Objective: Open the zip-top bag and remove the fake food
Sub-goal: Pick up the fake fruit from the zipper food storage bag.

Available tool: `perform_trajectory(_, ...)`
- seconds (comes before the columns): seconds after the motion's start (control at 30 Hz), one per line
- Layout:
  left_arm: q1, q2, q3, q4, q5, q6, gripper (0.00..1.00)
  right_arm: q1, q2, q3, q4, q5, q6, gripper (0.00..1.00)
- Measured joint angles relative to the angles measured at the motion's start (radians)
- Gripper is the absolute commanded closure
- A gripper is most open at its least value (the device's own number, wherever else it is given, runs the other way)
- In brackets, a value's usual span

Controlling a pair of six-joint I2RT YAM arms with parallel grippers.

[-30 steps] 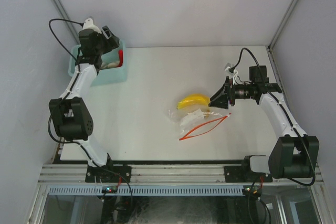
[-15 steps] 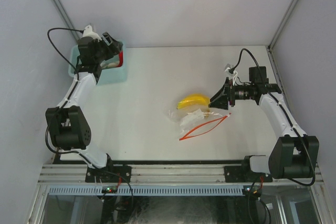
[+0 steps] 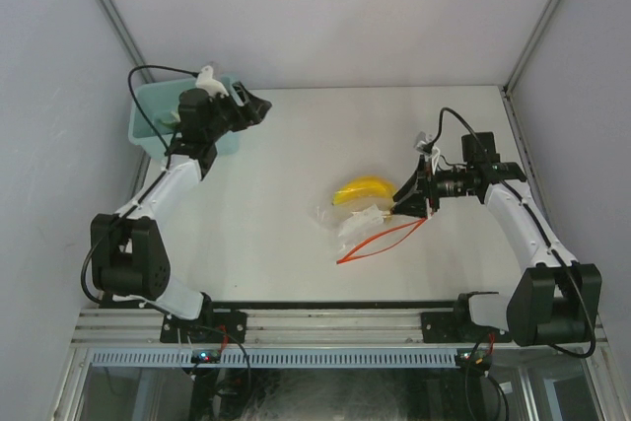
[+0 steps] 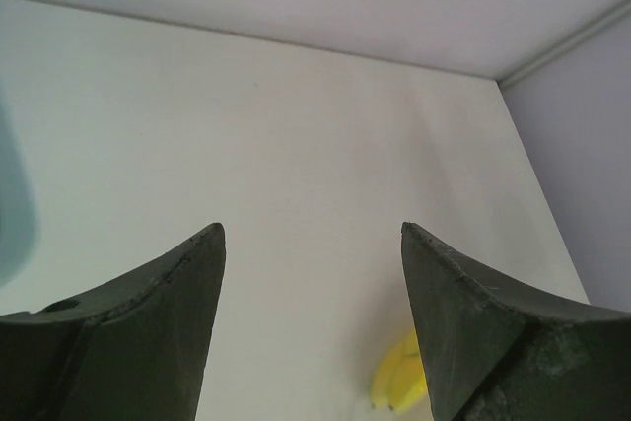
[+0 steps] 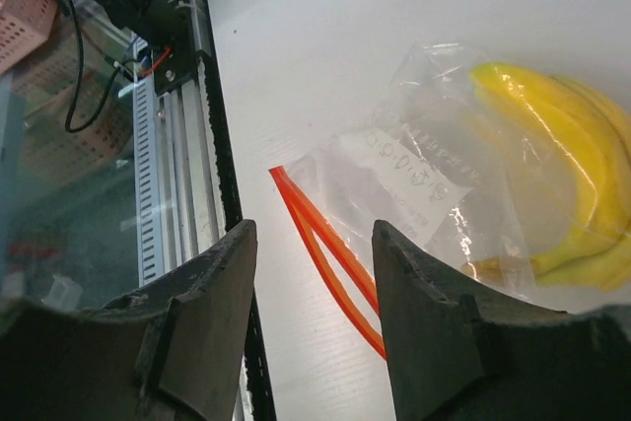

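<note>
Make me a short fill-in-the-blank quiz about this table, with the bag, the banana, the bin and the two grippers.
1. The banana lying in the bag is coloured ___.
2. The bin sits at the far ___ corner of the table.
3. The gripper nearest the bag is the ___ one.
4. The left gripper is open and holds ___.
Missing words: yellow; left; right; nothing.
</note>
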Motion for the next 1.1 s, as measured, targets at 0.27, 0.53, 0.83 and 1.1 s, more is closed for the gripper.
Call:
perform_trajectory(0.27, -0.154, 0.001, -0.024, 0.013, 0.039, 0.036, 0.25, 0.092, -0.033, -0.026, -0.1, 0.084, -0.194, 0.61)
perform_trajectory(0.53, -0.275, 0.076, -0.024, 0.042, 0.072, 0.044, 0.25, 0.23, -0.06, -0.09, -0.119, 0.218, -0.316, 0.83)
perform_trajectory(0.83, -0.401, 0.264, -0.021, 0.046, 0.08, 0.034, 0.23, 0.327, -0.061, -0.195, -0.038, 0.386, -0.332, 0.94)
perform_trajectory(1.1, -0.465, 0.369, -0.013, 0.065, 0.096, 0.024, 0.22, 0.351, -0.039, -0.242, 0.122, 0.567, -0.218, 0.95)
